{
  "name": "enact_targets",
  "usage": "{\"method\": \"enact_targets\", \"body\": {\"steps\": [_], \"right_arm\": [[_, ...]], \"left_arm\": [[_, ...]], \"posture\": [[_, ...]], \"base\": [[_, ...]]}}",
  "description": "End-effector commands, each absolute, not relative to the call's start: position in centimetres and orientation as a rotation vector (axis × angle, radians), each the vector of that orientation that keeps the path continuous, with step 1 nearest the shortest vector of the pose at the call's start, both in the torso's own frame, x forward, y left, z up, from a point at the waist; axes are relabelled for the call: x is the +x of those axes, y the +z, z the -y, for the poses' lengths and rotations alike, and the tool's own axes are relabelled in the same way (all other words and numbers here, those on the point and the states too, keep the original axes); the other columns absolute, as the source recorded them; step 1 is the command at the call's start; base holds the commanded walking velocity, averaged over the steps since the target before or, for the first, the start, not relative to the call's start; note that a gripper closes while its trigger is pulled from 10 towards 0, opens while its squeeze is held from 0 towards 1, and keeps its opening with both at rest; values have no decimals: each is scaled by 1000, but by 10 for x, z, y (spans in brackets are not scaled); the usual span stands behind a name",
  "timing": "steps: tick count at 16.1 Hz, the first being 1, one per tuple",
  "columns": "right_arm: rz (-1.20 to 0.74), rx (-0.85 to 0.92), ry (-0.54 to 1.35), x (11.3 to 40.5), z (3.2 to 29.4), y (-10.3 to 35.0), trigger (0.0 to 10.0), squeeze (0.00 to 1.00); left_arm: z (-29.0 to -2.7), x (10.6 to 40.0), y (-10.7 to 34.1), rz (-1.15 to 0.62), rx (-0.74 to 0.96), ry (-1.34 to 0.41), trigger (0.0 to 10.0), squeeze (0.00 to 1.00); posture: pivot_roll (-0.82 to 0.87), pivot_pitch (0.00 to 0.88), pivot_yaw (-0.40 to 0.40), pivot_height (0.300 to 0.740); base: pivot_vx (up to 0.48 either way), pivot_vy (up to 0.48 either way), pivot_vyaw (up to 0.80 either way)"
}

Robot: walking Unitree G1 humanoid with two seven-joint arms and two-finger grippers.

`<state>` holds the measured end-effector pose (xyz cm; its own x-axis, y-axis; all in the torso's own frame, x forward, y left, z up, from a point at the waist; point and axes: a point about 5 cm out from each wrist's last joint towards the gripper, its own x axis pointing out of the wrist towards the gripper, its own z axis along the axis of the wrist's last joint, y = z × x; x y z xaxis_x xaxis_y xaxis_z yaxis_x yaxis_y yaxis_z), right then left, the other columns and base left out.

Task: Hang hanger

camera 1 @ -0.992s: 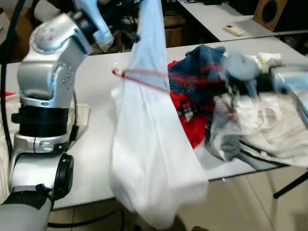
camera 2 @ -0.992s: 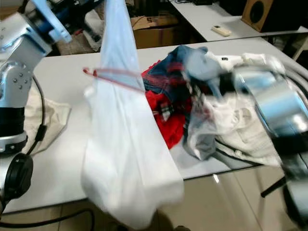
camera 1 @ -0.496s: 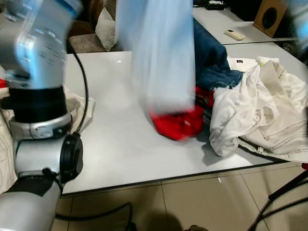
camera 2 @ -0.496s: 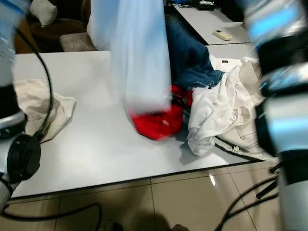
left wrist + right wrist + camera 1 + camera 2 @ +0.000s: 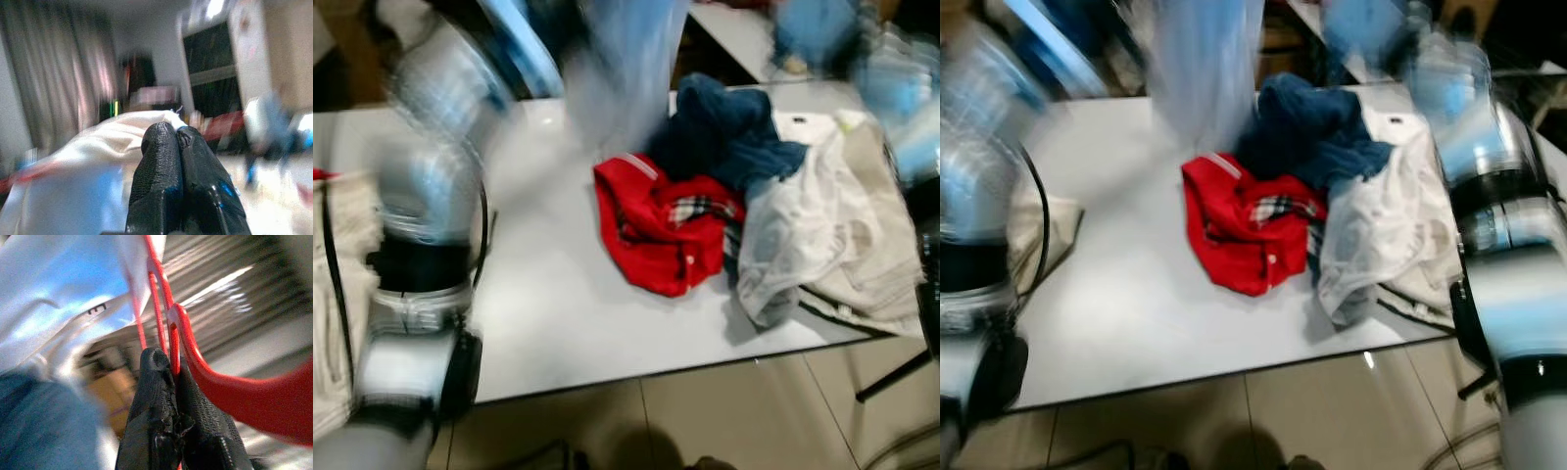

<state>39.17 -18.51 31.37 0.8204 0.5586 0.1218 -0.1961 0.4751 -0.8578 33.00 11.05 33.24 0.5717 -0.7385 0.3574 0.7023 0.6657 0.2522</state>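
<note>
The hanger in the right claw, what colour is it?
Red; the hanger shows best in the right wrist view.

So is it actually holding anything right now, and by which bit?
Yes. The right gripper is shut on the red hanger, pinching it at the neck by the hook. The left gripper is shut on the white garment.

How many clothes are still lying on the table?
5, maybe more underneath: a red garment in the middle, a dark blue garment behind it, a white garment to its right, a beige garment beside that, and another beige garment at the table's left edge.
</note>
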Motion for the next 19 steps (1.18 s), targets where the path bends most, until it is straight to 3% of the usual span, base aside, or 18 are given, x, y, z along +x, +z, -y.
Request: {"method": "enact_targets", "body": {"steps": [1,4,9,12,17,18,19], "right_arm": [[452,-944,543,384,184,327,10000,0],[51,-1005,989,335,208,259,10000,0],[-225,-1027,1167,288,235,255,10000,0],[-229,-968,1176,265,244,287,10000,0],[-125,-755,1098,234,260,321,10000,0],[-77,-687,1038,236,261,319,10000,0],[-66,-663,1004,238,260,315,10000,0]], "left_arm": [[-108,333,328,426,145,-819,10000,0],[-111,353,275,263,221,-699,10000,0],[-130,378,240,146,319,-555,10000,0],[-138,374,190,-5,334,-600,10000,0],[-131,341,127,-178,158,-793,10000,0],[-123,328,123,-180,101,-886,10000,976],[-119,321,122,-182,82,-943,10000,1000]], "posture": [[-172,0,47,740],[-193,0,76,740],[-197,0,91,740],[-192,0,89,740],[-201,0,95,740],[-200,0,94,740],[-199,0,96,740]], "base": [[0,0,0],[0,0,0],[0,0,0],[0,0,0],[0,0,0],[0,0,0],[0,0,0]]}}
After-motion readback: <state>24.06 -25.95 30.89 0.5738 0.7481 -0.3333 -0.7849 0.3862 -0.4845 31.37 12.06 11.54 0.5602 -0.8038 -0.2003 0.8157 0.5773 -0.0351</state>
